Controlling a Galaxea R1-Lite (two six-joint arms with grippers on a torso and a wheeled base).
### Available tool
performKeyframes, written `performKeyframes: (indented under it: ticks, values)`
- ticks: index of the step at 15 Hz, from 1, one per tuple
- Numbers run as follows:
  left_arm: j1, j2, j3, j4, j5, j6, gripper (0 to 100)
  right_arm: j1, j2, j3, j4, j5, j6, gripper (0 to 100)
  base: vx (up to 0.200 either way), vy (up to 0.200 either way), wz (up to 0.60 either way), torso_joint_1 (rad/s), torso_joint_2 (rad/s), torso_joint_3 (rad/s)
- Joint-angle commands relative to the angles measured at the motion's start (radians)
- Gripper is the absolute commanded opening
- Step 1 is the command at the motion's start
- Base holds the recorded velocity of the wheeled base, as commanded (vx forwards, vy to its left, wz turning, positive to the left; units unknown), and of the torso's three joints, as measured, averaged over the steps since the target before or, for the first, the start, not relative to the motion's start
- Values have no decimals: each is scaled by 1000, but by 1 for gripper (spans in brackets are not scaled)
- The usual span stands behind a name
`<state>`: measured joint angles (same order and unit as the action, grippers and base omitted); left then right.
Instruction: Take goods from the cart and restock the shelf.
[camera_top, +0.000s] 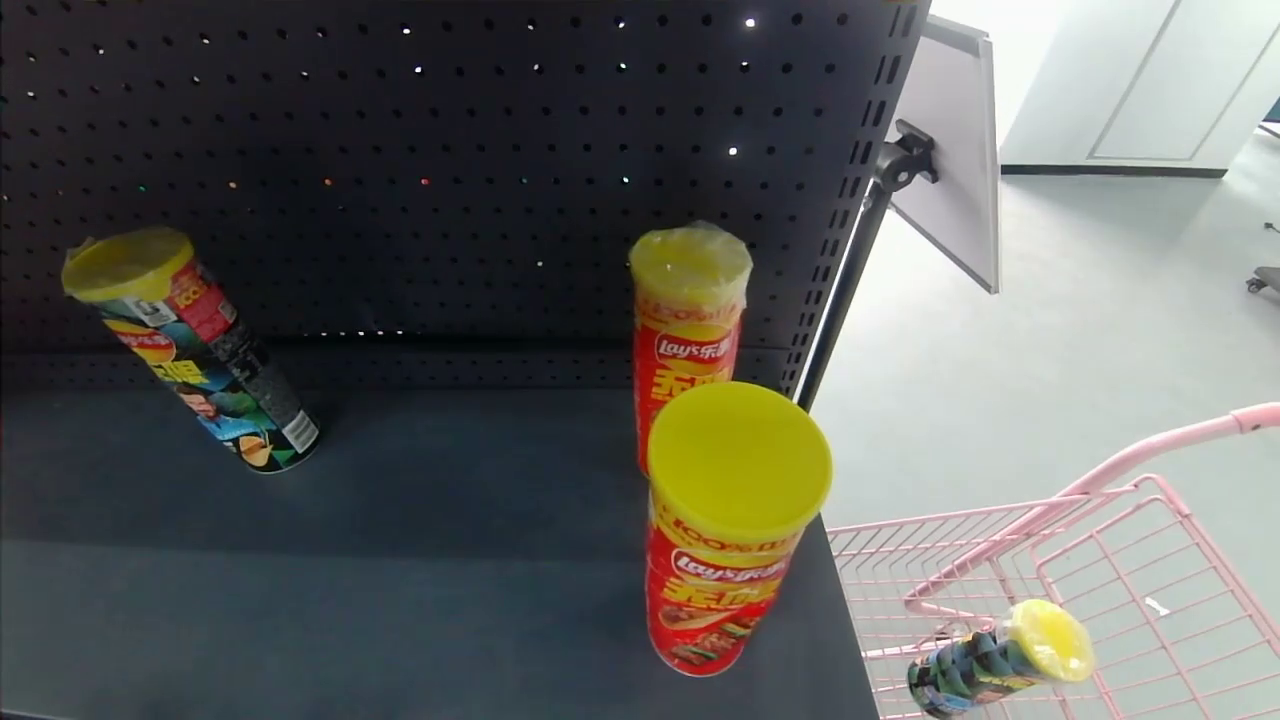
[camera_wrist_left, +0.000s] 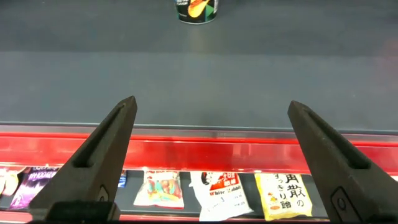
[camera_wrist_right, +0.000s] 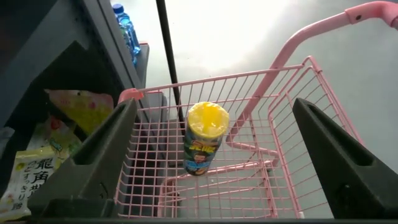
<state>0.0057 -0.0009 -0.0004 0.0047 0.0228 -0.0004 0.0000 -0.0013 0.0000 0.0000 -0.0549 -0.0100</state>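
A dark grey shelf (camera_top: 400, 560) with a perforated back panel (camera_top: 450, 150) holds three upright chip cans with yellow lids. A multicoloured can (camera_top: 190, 350) stands far left, near the back panel. Two red cans stand on the right: the rear red can (camera_top: 688, 320) close to the back panel, and the front red can (camera_top: 730, 530) just before it, near the shelf's right edge. A wide stretch of bare shelf lies between the left can and the red pair.

Beside the shelf's right edge stands a pink wire cart (camera_top: 1100, 540). The cart can (camera_top: 1000, 660), multicoloured with a yellow lid, sits near the basket's shelf-side corner with open wire floor around it. Whether it is upright or leaning cannot be told.

The left gripper (camera_wrist_left: 212, 106) hovers at the shelf's front lip, above a red rail (camera_wrist_left: 199, 146), its fingers spread wide and holding nothing. Snack bags (camera_wrist_left: 217, 196) lie on the level below.

The right gripper (camera_wrist_right: 216, 107) hangs above the cart, fingers wide apart either side of the cart can and well above its lid. A thin black pole (camera_wrist_right: 168, 50) rises just behind the basket.
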Motion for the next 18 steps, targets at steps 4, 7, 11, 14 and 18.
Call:
performKeyframes:
  ticks: [4,7,11,14,18]
  values:
    - [0,1,-1,0,0,0,100,0,1,0,0,0,-1,100,0,0,0,0,0,0]
    - [0,1,0,0,0,-1,100,0,1,0,0,0,-1,100,0,0,0,0,0,0]
    - [0,1,0,0,0,-1,100,0,1,0,0,0,-1,100,0,0,0,0,0,0]
    - [0,1,0,0,0,-1,100,0,1,0,-2,0,-1,100,0,0,0,0,0,0]
    - [0,1,0,0,0,-1,100,0,1,0,-2,0,-1,100,0,0,0,0,0,0]
